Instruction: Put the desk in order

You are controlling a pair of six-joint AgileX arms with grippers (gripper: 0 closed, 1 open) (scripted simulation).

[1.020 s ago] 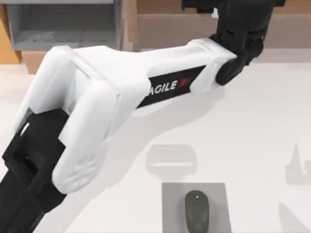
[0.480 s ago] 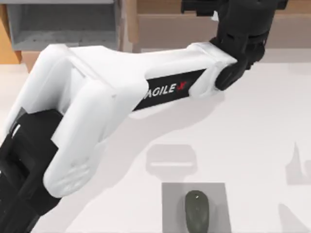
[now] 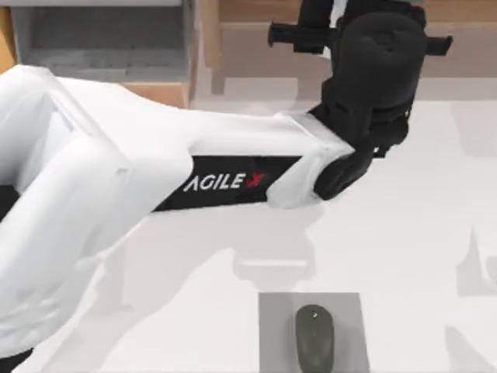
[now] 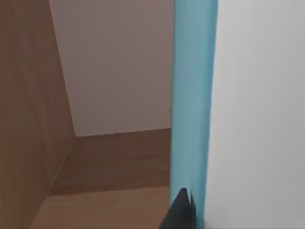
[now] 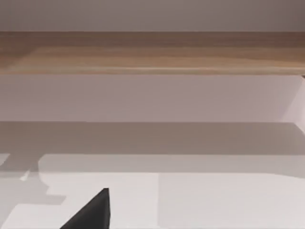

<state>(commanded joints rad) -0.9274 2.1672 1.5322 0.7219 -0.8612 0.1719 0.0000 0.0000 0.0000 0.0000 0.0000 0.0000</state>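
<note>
Top view: since a second ago the left arm [image 3: 233, 179] has been swung toward the shelf [image 3: 326, 39] at the desk's [image 3: 419, 225] upper edge; the left wrist view shows a blue panel [image 4: 193, 109] pinched. Placing seems near.

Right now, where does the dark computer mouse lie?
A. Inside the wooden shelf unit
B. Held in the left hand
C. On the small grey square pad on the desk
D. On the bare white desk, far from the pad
C: in the top view the mouse rests on the grey pad.
</note>
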